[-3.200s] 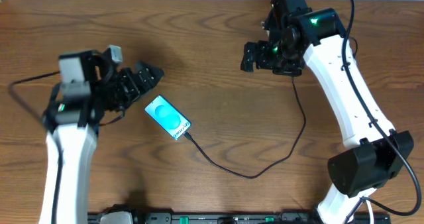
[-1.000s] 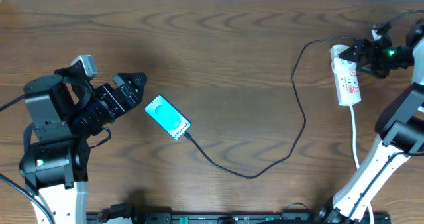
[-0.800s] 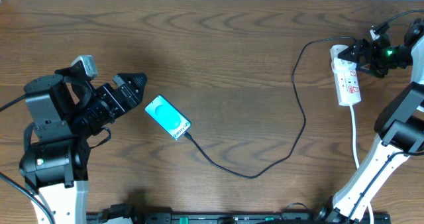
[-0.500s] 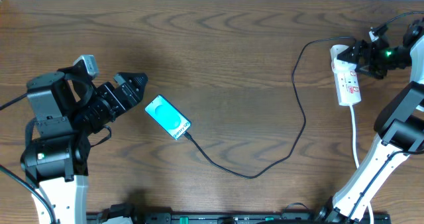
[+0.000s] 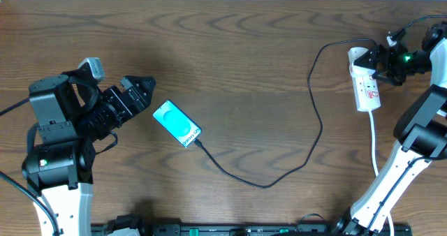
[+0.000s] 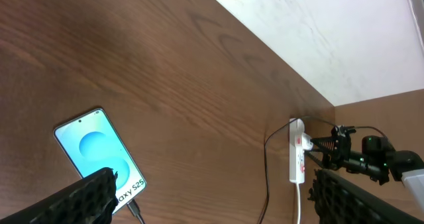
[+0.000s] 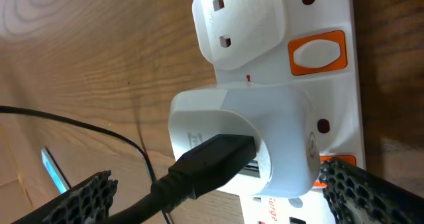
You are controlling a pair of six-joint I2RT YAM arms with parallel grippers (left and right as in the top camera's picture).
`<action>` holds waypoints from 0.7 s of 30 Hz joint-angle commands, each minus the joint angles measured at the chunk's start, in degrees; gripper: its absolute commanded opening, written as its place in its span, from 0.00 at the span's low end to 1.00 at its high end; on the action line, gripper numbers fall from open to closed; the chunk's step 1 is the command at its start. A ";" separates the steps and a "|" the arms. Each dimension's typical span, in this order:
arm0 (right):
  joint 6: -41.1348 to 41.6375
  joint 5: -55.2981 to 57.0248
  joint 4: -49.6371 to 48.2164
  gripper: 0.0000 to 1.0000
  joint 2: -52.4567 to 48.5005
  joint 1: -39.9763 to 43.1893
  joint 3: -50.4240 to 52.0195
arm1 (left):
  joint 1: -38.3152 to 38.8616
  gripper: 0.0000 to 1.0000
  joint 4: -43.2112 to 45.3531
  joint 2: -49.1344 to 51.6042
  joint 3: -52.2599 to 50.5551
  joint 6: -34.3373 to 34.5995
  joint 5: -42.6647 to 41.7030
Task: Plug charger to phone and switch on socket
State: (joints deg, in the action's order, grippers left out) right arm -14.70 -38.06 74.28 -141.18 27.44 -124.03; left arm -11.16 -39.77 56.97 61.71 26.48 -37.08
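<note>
Overhead view of a wooden table (image 5: 244, 54); the phone (image 5: 177, 123) lies at eight o'clock, screen lit, the charger (image 5: 307, 159) tip meeting its lower end, so it looks plugged in; the cable loops to a white adapter (image 7: 245, 138) seated in the socket (image 5: 364, 86) at two o'clock; within three seconds the right gripper (image 5: 379, 63) has swung from between one and two o'clock to the socket, lately edging closer, fingers spread, grasping nothing; pressing a red switch (image 7: 317, 53) is likely all that remains; the left gripper (image 5: 136, 96) waits at nine o'clock, released, empty.
</note>
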 commanded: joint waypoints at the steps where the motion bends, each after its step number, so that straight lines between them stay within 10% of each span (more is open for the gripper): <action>1: 1.95 -0.85 0.31 0.99 -2.21 -1.68 -0.68 | -0.31 0.94 -0.09 0.26 0.76 -1.42 0.70; 21: 4.39 -0.87 1.51 0.99 -2.21 -4.20 0.15 | -0.31 0.94 -1.44 0.26 0.76 -1.42 0.68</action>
State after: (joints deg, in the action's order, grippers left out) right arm -11.44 -35.77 74.70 -141.18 25.69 -125.05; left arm -11.16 -40.86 57.01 61.71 26.48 -37.06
